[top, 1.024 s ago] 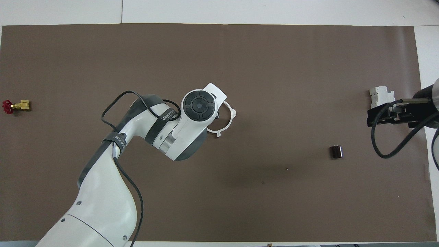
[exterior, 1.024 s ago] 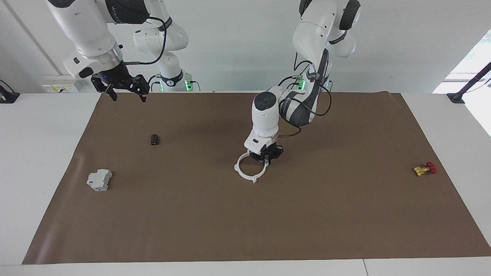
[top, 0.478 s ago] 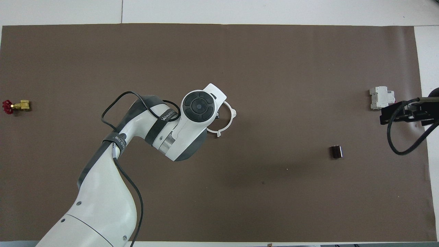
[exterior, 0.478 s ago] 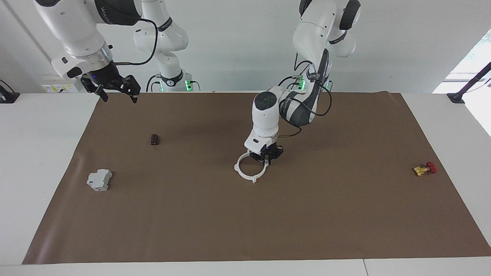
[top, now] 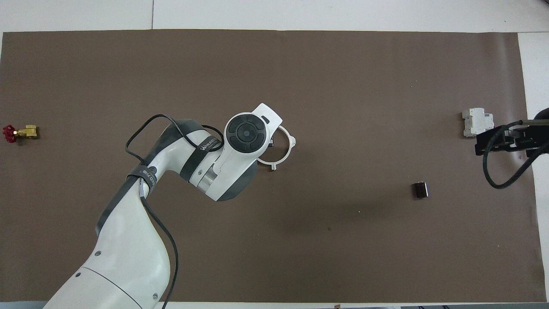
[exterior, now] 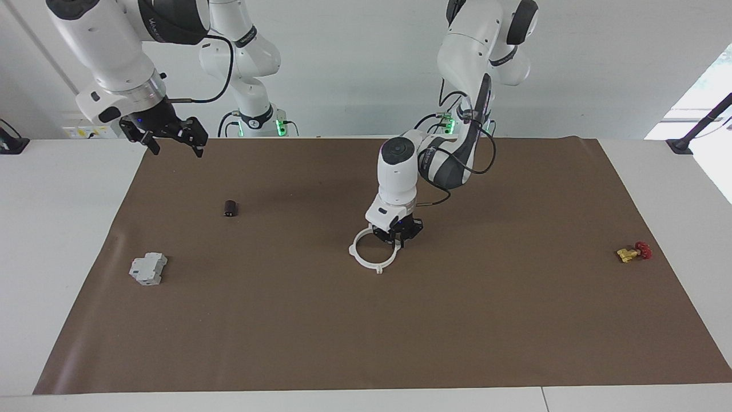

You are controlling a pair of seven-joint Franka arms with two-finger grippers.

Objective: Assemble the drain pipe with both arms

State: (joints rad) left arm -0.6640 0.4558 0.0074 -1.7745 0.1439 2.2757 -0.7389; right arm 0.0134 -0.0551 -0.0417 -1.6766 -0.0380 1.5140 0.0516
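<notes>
The drain pipe is one joined white ring [exterior: 361,261] lying flat on the brown mat [exterior: 457,320] near the middle of the table. It also shows in the overhead view [top: 291,148], partly covered by the left arm's wrist. My left gripper [exterior: 398,238] points down at the ring's rim on the side nearer to the robots and toward the left arm's end. My right gripper [exterior: 171,139] is open and empty, raised over the middle of the mat's edge at the right arm's end; it shows at the overhead view's edge [top: 504,141].
A grey boxy block [exterior: 148,269] [top: 477,122] lies toward the right arm's end. A small dark cylinder [exterior: 230,208] [top: 420,189] lies nearer to the robots than the block. A yellow-and-red valve piece [exterior: 633,252] [top: 19,132] lies at the left arm's end.
My right gripper has moved slightly out toward the right arm's end of the table. The left arm has shifted only slightly; the ring has stayed in place.
</notes>
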